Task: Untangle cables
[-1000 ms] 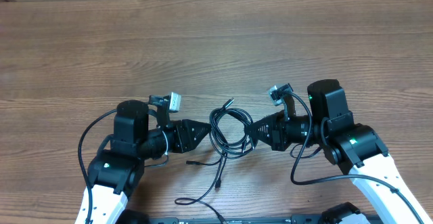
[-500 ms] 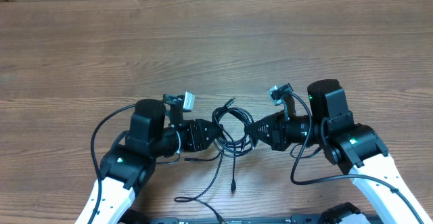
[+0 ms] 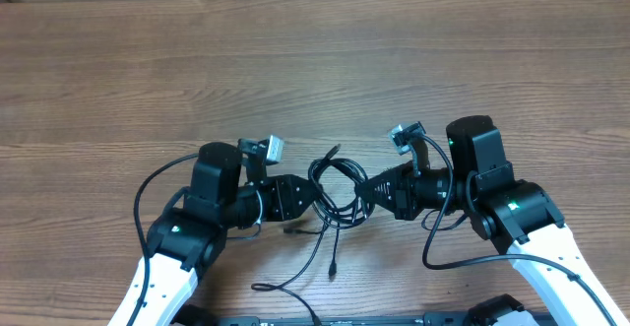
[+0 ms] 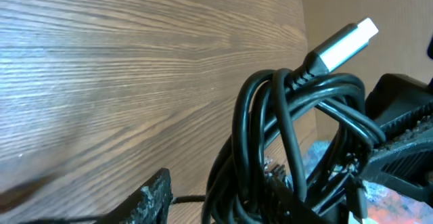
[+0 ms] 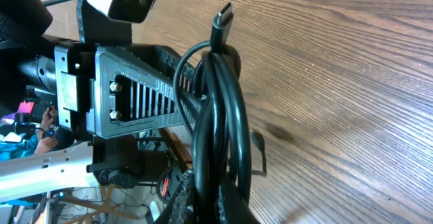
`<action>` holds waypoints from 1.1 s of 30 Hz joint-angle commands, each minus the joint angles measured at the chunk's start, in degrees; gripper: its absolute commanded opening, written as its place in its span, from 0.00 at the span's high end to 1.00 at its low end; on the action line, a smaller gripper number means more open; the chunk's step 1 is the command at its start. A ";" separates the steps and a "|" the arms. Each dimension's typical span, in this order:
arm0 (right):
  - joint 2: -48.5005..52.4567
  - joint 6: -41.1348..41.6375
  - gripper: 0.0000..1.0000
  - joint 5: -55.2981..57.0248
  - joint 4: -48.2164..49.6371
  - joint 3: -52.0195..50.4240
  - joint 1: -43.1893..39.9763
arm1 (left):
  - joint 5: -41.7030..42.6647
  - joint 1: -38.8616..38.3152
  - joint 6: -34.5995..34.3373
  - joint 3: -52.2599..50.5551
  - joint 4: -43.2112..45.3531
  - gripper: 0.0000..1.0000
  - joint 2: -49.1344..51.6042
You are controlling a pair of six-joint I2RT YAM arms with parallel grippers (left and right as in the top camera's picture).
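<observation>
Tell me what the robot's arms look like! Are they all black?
Not all black. The left arm and right arm have white lower parts and chunky black joints with tiny green marks. Thick black wires loop beside each. The left tool and right tool are black with ribbed fingers, and a small grey camera sits above each.

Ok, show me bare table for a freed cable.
Bare: the far half of the brown wooden table, beyond the left hand and right hand, plus the strips outside the left arm and right arm. Crowded: between those hands, around the tangled bundle of thin black cables, and the near edge below it with loose cord ends.
</observation>
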 commanded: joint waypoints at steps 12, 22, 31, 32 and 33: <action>-0.59 -0.13 0.96 -0.48 0.59 1.46 0.20 | -1.66 4.90 4.11 1.07 -5.60 0.54 -4.35; -0.59 -0.11 0.96 -0.50 0.83 1.46 0.20 | -2.14 3.76 2.75 1.07 -5.57 0.51 -4.04; -0.59 -0.07 0.96 -0.52 1.51 1.46 0.20 | -2.97 0.81 -1.57 1.07 -2.73 0.55 1.14; -0.59 -0.07 0.96 -0.55 1.55 1.46 0.20 | -2.97 0.44 -1.75 1.07 -2.10 0.55 1.92; -0.59 -0.07 0.96 -0.52 1.53 1.46 0.20 | -2.95 0.20 -2.08 1.07 -1.66 0.56 2.54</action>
